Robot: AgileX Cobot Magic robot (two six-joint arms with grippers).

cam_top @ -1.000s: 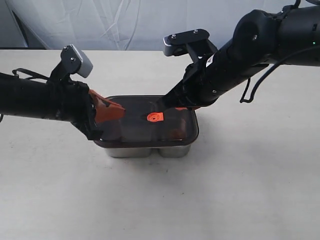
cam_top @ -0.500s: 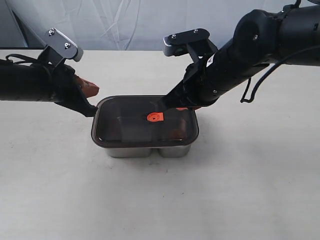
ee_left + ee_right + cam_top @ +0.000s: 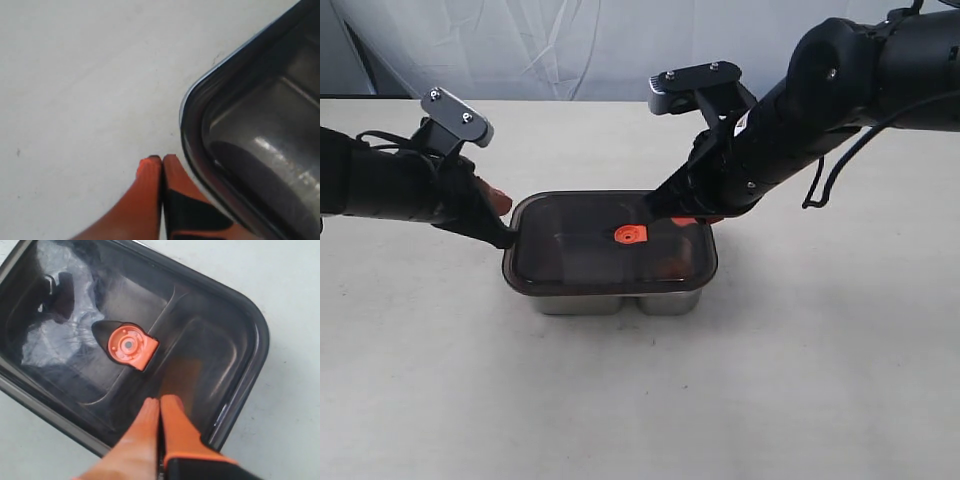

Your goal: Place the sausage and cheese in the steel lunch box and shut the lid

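The dark smoky lid [image 3: 610, 245] with its orange tab [image 3: 630, 235] lies on top of the steel lunch box [image 3: 615, 302] at the table's middle. Through the lid [image 3: 200, 340] the divided compartments show dimly; the orange tab [image 3: 131, 346] sits at its centre. The sausage and the cheese cannot be made out under it. My right gripper [image 3: 672, 214] is shut, its tips [image 3: 160, 400] over the lid near the box's far edge. My left gripper [image 3: 500, 203] is shut and empty, just off the lid's left corner [image 3: 200, 105], its tips [image 3: 161, 159] above the table.
The pale tabletop [image 3: 800, 380] surrounds the box on all sides. A white sheet [image 3: 570, 50] hangs behind the table's far edge. Both black arms reach in from the sides.
My left gripper has drawn back off the lid to its left corner, then lowered slightly. The right gripper has stayed over the lid's far edge. The lid has not moved.
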